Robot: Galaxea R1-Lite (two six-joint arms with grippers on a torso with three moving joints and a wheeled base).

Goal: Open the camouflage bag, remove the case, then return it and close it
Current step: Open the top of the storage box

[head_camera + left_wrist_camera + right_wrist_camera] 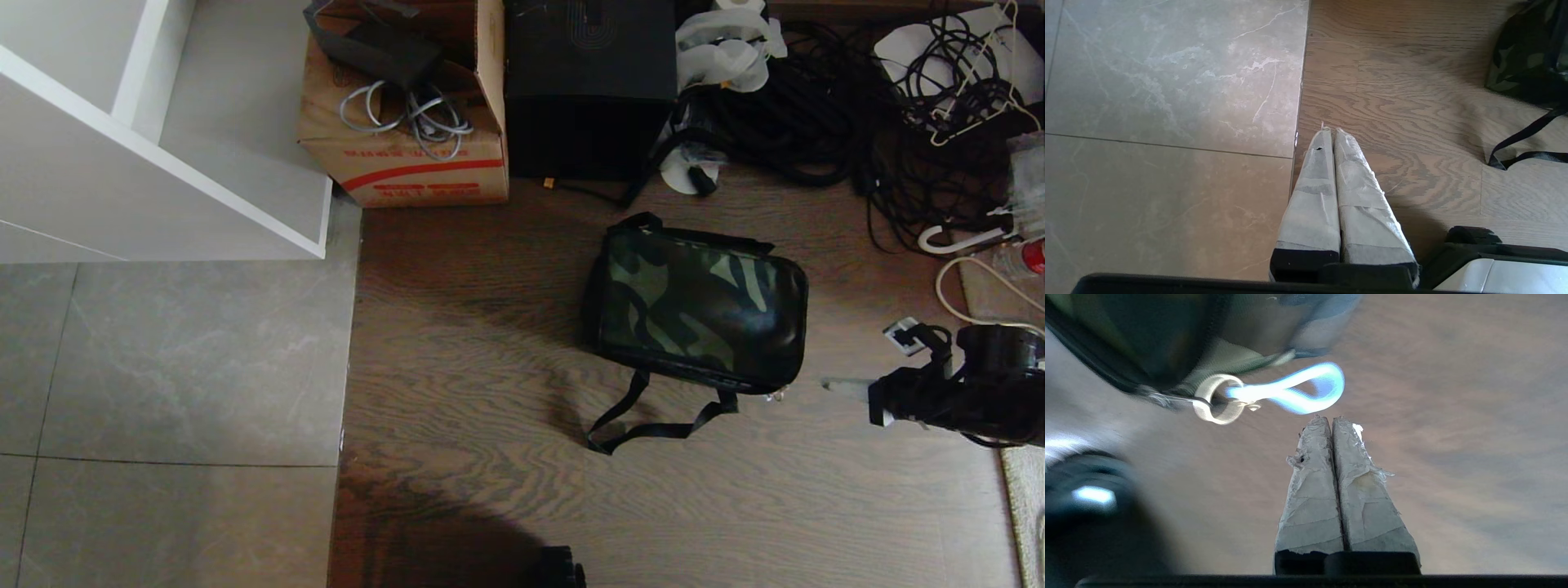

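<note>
- A wooden floor fills most of the head view, with grey stone tiles bordering it on the robot's left.
- A white shelf unit stands at the far left, well apart from the camouflage bag.
- A tall plain black box sits beyond the bag, against the far edge of the view.
- A brown cardboard carton stands just beside that black box, on the side away from the cables, with grey cords spilling from it.
- A tangle of black cables lies past the bag, on the robot's right.
- The camouflage bag rests on the wooden floor near the middle of the view, lid closed, its green, black and tan top facing up.
- The case is the camouflage bag itself.
- The bag's black shoulder strap trails loose on the floor on the near side of the bag.
- The right gripper hangs low just beside the bag's near right corner, jaws pressed together and holding nothing.
- In the right wrist view a pale metal ring and a shiny zip pull hang from the bag's corner, close to the taped fingertips but apart from them.
- The left gripper hangs over the seam between tile and wood, well apart from the bag, jaws together and empty.
</note>
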